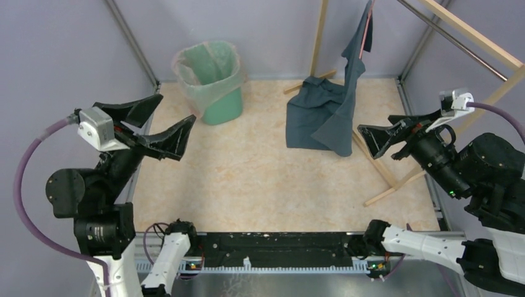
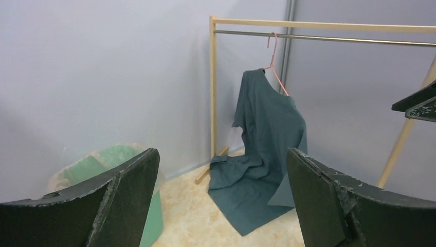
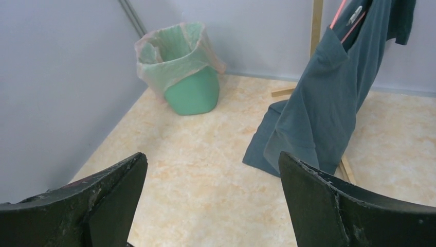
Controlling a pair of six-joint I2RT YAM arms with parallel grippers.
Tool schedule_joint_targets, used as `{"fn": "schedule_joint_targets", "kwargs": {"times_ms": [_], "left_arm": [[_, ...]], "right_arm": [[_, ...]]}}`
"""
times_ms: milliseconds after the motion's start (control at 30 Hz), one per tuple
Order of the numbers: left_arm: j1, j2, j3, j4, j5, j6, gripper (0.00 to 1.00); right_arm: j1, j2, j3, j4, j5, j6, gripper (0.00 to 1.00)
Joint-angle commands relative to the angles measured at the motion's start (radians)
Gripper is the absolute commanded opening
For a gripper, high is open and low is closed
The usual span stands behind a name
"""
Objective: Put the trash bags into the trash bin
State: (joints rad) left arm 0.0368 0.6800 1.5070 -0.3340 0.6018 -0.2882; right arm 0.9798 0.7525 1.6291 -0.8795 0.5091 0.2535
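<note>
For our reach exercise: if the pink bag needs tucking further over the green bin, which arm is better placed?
Probably the left: the left gripper, open, is nearer the trash bin; the right gripper sits on the far side, by the hanging garment.

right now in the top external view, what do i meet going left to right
left gripper → mint-green trash bin, lined with the pale-pink trash bag → dark blue-grey garment → right gripper

Pink bag (image 3: pixel 152 70) lining bin (image 3: pixel 193 95) (far L)
</note>
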Motion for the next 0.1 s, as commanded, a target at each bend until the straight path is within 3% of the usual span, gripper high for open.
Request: {"fn": "schedule_joint_targets", "kwargs": {"times_ms": [0, 67], "left_arm": [[0.002, 0.033, -0.025, 0.017, 0.060, -0.022, 0.99], [0.001, 0.036, -0.030, 0.030, 0.083, -0.030, 0.99]], "right_arm": [[0.008, -0.016, -0.030, 0.069, -0.054, -0.012, 0.99], [0.008, -0.028, -0.043, 0.072, -0.029, -0.009, 0.99]]}}
